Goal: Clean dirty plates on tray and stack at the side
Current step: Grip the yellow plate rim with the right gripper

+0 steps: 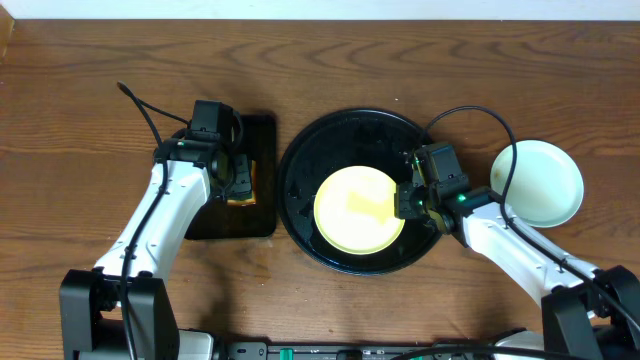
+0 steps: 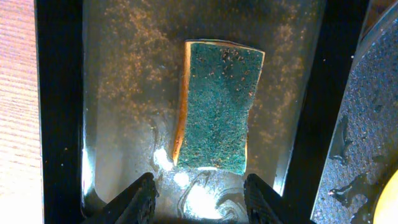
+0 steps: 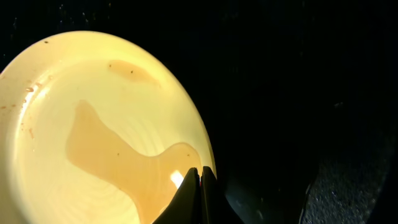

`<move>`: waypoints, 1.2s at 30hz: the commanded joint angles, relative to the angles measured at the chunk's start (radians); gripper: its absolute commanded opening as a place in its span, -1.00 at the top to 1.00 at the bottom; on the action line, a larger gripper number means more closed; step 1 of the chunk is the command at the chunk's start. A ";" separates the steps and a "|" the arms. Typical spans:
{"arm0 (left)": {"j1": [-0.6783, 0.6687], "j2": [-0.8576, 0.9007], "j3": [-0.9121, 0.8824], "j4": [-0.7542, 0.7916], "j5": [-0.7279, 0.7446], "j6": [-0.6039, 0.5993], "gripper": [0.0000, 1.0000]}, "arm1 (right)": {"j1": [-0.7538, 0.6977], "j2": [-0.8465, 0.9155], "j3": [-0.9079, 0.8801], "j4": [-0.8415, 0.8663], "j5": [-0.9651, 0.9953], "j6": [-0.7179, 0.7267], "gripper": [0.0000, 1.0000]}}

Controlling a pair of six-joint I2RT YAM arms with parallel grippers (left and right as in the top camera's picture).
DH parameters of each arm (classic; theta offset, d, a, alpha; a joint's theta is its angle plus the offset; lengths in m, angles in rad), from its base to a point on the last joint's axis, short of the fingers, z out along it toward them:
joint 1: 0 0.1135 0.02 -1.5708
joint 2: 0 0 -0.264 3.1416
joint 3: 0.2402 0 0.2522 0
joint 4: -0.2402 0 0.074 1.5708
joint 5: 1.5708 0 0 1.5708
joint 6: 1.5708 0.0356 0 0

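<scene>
The pale yellow plate (image 1: 355,210) lies in the round black tray (image 1: 300,170). In the right wrist view the plate (image 3: 93,124) holds a brownish pool of liquid and a few specks, with the tray (image 3: 298,93) dark beside it. My right gripper (image 1: 408,200) is at the plate's right rim, and its fingers (image 3: 200,177) are shut just above that rim. A mint-green plate (image 1: 540,182) sits on the table to the right of the tray; I cannot tell if another lies under it. My left gripper (image 1: 238,180) is open (image 2: 199,196) just above the sponge (image 2: 217,106).
The sponge lies green side up in the small rectangular black tray (image 1: 235,225), whose wet floor (image 2: 112,93) is speckled with crumbs. The round tray's wet rim (image 2: 360,124) lies just right of it. Cables run from both arms.
</scene>
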 commanded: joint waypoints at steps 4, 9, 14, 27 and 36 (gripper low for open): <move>-0.001 0.002 0.007 -0.002 -0.002 -0.002 0.05 | 0.003 0.011 0.008 0.025 0.011 0.013 0.97; -0.001 0.002 0.007 -0.002 -0.002 -0.002 0.05 | 0.004 0.011 0.008 0.025 0.053 0.042 0.97; -0.001 0.002 0.007 -0.002 -0.002 -0.002 0.05 | 0.004 0.011 0.029 0.007 0.082 0.134 0.98; -0.001 0.002 0.007 -0.002 -0.002 -0.002 0.05 | 0.004 0.011 0.066 -0.062 0.077 0.112 0.89; -0.001 0.002 0.007 0.001 -0.002 -0.002 0.05 | 0.041 0.013 0.060 -0.074 0.079 0.079 0.46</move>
